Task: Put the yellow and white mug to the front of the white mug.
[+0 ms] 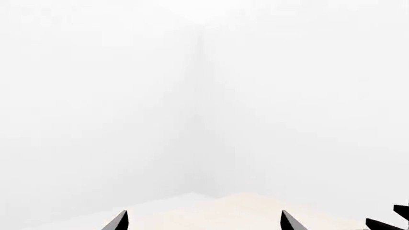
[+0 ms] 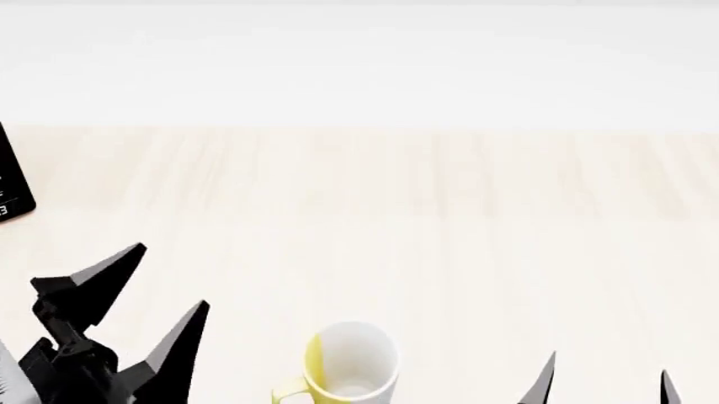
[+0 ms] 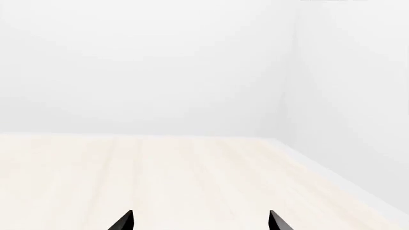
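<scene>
- The bench (image 2: 450,210) is a wide, pale wood-grain surface that fills most of the head view, with a white wall behind its far edge; it also shows in the right wrist view (image 3: 160,177) and as a small corner in the left wrist view (image 1: 243,211).
- The left gripper (image 2: 157,295) rises from the near left corner of the head view, its two black pointed fingers spread apart with nothing between them; the left wrist view shows only the two fingertips (image 1: 118,221), likewise apart and aimed at the blank wall.
- The yellow and white mug (image 2: 348,362) stands upright on the bench at the near edge of the head view, between the two grippers and touching neither; its yellow half and yellow handle face left, and its inside is white.
- A dark flat object (image 2: 12,181) lies at the left edge of the bench, mostly cut off by the frame.
- The right gripper (image 2: 607,383) shows only as two thin black fingertips at the near right, released and parted, holding nothing; the right wrist view (image 3: 201,221) shows the same spread tips over bare bench.
</scene>
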Available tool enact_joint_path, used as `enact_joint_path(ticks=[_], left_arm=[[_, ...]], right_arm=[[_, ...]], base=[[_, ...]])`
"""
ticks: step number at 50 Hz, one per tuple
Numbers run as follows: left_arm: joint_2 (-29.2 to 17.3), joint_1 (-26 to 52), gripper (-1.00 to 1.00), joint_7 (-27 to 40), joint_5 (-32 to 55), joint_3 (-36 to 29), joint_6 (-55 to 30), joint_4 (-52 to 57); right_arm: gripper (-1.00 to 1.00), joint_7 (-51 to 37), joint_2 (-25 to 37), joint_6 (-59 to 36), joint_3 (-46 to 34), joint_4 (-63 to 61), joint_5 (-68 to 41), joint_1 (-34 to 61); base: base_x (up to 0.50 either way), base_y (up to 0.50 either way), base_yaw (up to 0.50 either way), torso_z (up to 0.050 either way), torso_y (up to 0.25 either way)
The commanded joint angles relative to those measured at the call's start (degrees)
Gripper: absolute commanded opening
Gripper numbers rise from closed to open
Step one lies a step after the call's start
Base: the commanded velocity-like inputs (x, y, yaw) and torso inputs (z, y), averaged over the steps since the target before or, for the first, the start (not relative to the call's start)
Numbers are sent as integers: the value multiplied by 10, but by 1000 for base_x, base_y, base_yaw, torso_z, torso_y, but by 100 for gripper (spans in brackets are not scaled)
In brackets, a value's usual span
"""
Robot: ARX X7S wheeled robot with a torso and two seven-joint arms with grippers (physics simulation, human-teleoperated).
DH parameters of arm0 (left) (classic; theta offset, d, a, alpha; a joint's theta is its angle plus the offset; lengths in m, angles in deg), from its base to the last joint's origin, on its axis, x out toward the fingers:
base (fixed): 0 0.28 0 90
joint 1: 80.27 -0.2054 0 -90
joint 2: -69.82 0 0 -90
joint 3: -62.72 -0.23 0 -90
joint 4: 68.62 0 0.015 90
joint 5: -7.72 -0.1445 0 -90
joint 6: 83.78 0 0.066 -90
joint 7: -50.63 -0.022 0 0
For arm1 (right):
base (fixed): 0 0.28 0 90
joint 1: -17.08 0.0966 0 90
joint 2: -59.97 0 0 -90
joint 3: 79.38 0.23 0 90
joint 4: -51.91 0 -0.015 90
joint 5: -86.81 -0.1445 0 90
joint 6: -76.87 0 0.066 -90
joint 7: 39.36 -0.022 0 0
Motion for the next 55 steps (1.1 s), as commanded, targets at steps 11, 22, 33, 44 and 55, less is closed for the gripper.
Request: enact_joint_path(ticks=[11,22,33,44,55], left_arm=[[14,-168,100,404,-79,-36,284,166],[7,-247,100,576,-122,-38,286,256],[0,-285,100,652,-150,-36,251,325],[-18,-301,100,697,-121,-22,238,371],[-24,-309,100,734,-146,0,227,397]], right_arm=[[100,-6,2,19,-2,-8,4,-6],[100,-21,2,86,16,-24,12,-20],[100,-41,0,147,56,-5,-6,-32],[100,-53,11,205,79,-83,7,-77],[100,-35,27,267,79,-110,17,-105]], base=[[0,0,0,0,0],[0,0,0,0,0],[0,0,0,0,0],[0,0,0,0,0],[0,0,0,0,0]])
